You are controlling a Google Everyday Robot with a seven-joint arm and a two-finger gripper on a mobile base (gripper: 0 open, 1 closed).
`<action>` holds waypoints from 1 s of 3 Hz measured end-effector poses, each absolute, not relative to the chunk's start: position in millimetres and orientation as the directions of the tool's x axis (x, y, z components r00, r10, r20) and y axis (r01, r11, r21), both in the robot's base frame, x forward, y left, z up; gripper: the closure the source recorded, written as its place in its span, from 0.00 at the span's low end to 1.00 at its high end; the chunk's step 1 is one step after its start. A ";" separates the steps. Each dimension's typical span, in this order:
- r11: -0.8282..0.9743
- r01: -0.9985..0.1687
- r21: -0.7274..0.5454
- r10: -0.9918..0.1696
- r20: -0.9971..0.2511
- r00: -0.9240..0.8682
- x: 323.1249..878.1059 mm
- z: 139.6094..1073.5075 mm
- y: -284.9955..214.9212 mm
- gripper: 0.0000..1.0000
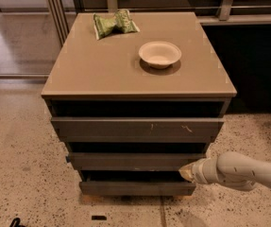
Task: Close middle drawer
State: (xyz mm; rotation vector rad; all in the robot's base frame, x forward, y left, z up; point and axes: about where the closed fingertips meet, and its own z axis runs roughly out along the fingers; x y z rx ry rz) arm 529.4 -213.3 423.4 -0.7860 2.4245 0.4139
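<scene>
The cabinet (pixel 137 82) has three stacked drawers. The middle drawer (pixel 130 161) has a plain grey-brown front that sits a little behind the front of the scratched top drawer (pixel 137 126). A dark gap shows above it, and its inside is hidden. My gripper (pixel 187 171) is at the end of the white arm (pixel 241 173), which reaches in from the right. It sits at the lower right end of the middle drawer's front, touching or nearly touching it. The dark bottom drawer (pixel 137 188) is just below it.
A pale bowl (pixel 159 54) and a green snack bag (pixel 115 22) lie on the cabinet top. Speckled floor surrounds the cabinet. A metal frame (pixel 55 13) stands at the back left and a dark shelf unit (pixel 258 65) at the right.
</scene>
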 end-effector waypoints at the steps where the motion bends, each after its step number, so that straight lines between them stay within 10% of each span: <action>1: 0.781 -0.613 0.117 -0.443 -0.589 -0.676 529.4 423.4 -213.2 0.58; 3: 0.781 -0.613 0.117 -0.443 -0.588 -0.676 529.3 423.4 -213.2 0.11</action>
